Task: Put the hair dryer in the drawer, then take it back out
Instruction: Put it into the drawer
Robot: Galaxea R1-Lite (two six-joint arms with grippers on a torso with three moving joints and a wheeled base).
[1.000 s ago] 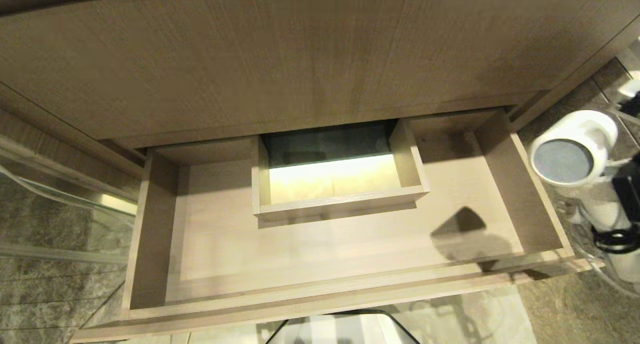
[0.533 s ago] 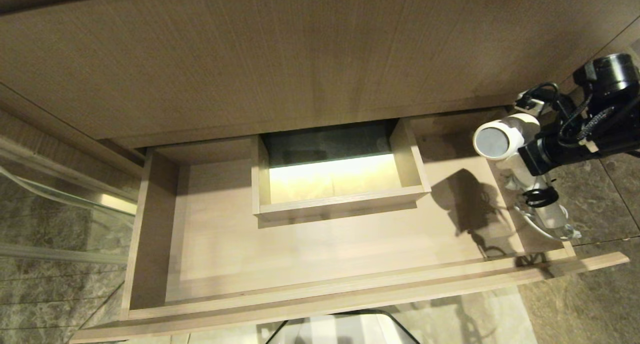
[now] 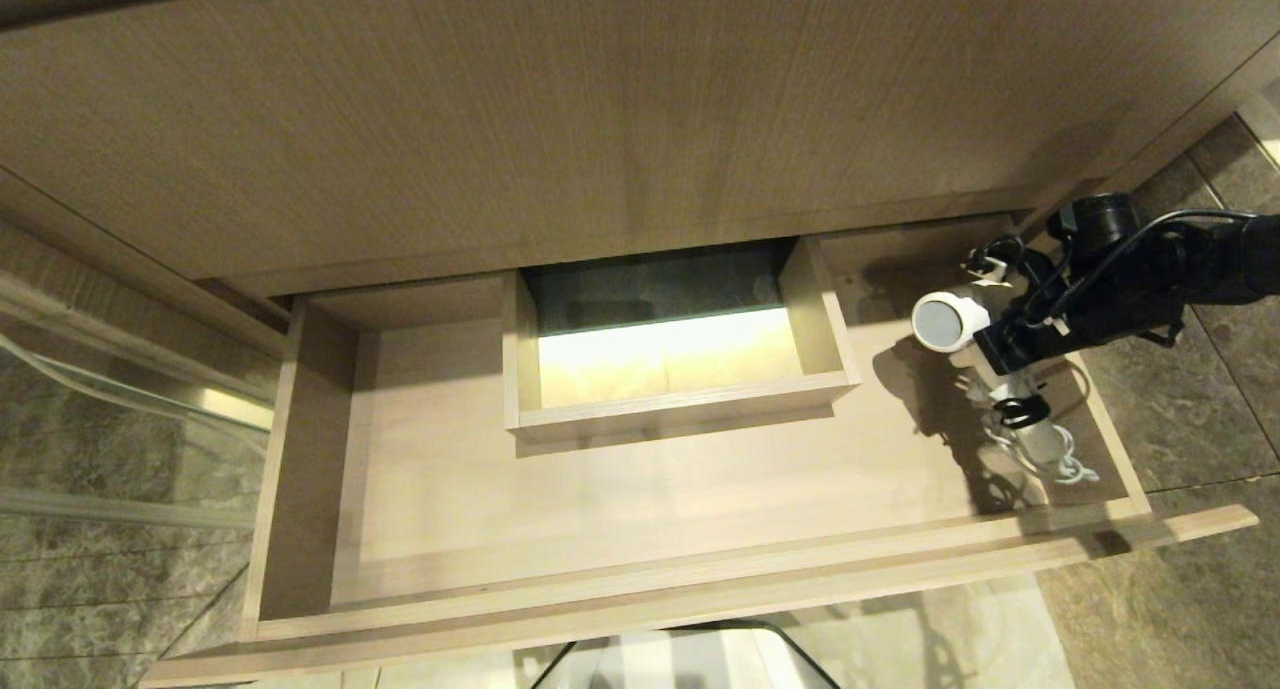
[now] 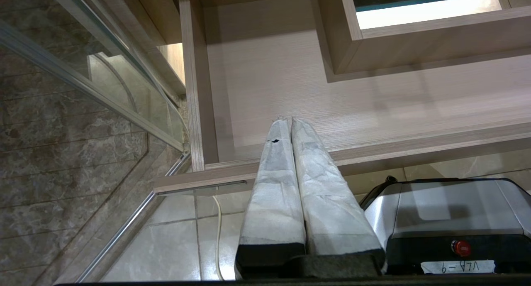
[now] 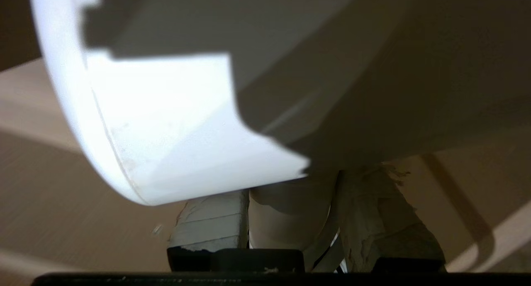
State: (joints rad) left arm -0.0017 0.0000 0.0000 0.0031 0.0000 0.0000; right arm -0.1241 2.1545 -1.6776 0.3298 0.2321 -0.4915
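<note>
Near the right wall of the drawer [image 3: 1040, 369], the right gripper [image 3: 1010, 354], closed on the hair dryer [image 3: 945, 321], may catch the loose cord [image 3: 1045, 454] against this wall.

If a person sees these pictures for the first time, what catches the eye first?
First, the white hair dryer with the dark grey round end, held by the right pincer over the right end of the wide open light wood-grain drawer. Next, the brightly lit boxed cut-out at the drawer's back.
</note>
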